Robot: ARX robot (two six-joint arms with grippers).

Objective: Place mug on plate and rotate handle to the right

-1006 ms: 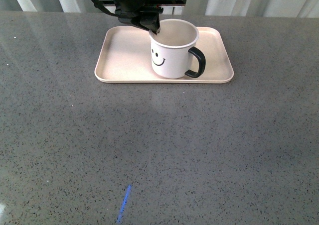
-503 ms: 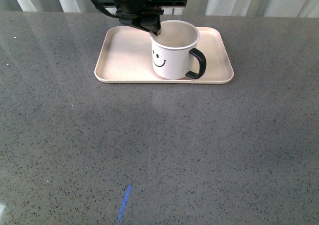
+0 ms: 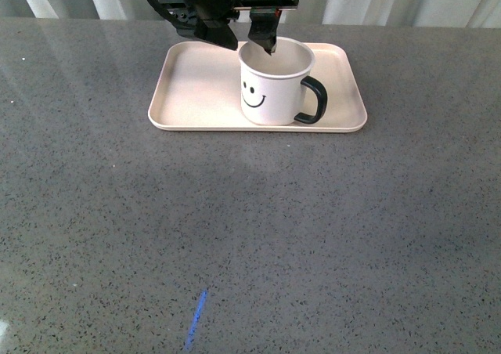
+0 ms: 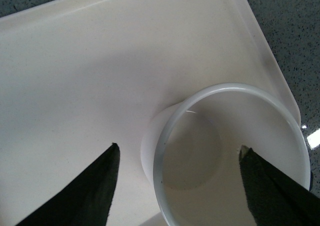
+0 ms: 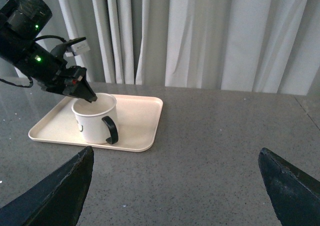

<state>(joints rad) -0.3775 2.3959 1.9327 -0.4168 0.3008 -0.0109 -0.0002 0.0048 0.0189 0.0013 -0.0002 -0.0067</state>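
The cream mug (image 3: 272,88) with its smiley face stands upright on the pale pink plate (image 3: 196,95), right of the plate's middle. Its black handle (image 3: 315,100) points right and slightly toward the camera. My left gripper (image 3: 249,44) hangs open over the mug's back left rim, one finger outside the wall and the other above the opening. In the left wrist view the left gripper (image 4: 179,147) straddles the mug (image 4: 200,161) rim without touching it, above the plate (image 4: 75,61). My right gripper (image 5: 176,152) is open over bare table, well away from the mug (image 5: 92,122) and plate (image 5: 145,121).
The grey speckled tabletop (image 3: 313,229) stretches wide in front of the plate. A short blue light streak (image 3: 196,319) lies near the front edge. Pale curtains (image 5: 200,36) hang behind the table's far edge.
The left gripper's fingers, pinched on the mug's back left rim before, have spread apart and let go. The mug has shifted slightly to the right.
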